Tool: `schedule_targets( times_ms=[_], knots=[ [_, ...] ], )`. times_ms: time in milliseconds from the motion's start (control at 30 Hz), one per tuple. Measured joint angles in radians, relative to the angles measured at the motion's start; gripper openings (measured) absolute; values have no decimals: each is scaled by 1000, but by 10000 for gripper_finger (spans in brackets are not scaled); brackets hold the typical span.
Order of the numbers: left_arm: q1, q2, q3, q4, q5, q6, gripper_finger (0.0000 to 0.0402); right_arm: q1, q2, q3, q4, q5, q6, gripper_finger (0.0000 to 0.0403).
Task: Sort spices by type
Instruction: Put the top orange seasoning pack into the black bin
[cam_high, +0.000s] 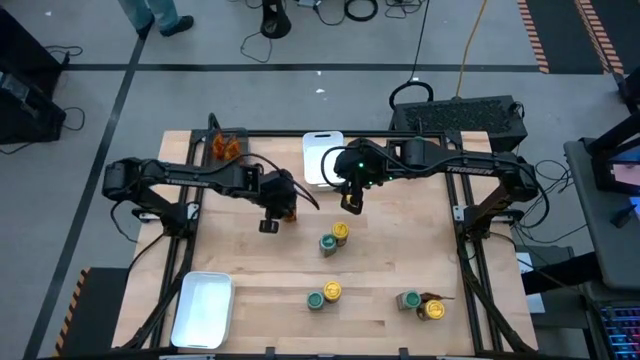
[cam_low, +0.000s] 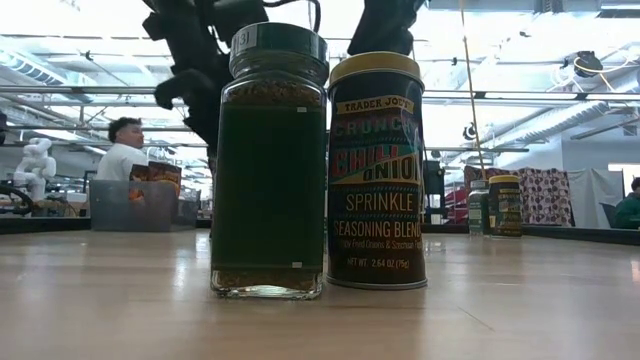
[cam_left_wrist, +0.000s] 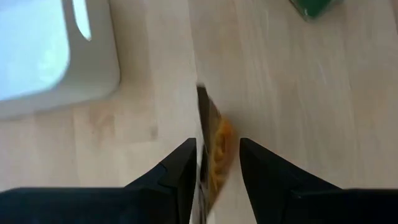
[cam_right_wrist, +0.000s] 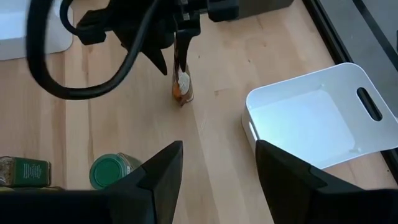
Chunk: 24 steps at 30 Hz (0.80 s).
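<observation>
left end effector (cam_high: 272, 222): mine, above the table (cam_high: 400, 240) left of centre, fingers still part open around an orange-brown spice packet (cam_left_wrist: 214, 149)
packet: thin, edge-on between my fingers (cam_left_wrist: 180, 171), long axis pointing down toward the table
right end effector (cam_right_wrist: 217, 165): mine, near the back-centre white tray (cam_high: 318, 150), fingers apart, nothing in them
jars: green-lidded jar (cam_low: 270, 160) and yellow-lidded jar (cam_low: 377, 170) upright, side by side; other pairs mid-table and right
front-left tray (cam_high: 203, 310): holds nothing visible
</observation>
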Motion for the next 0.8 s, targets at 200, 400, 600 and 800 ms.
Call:
schedule_targets(
  times_ms=[200, 400, 600, 800],
  knots=[
    [2, 38, -1, -11, -6, -2, 114, 0, 0, 0, -16, 0, 6, 185],
    [2, 42, -1, -14, -13, -5, 52, 0, 0, 0, -26, 0, 7, 185],
    [13, 27, 9, -87, -27, -137, 8, 0, 0, 0, -35, 0, 5, 185],
    [29, -27, 94, -224, -107, -266, 4, 0, 0, 0, -43, 0, -18, 185]
  ],
)
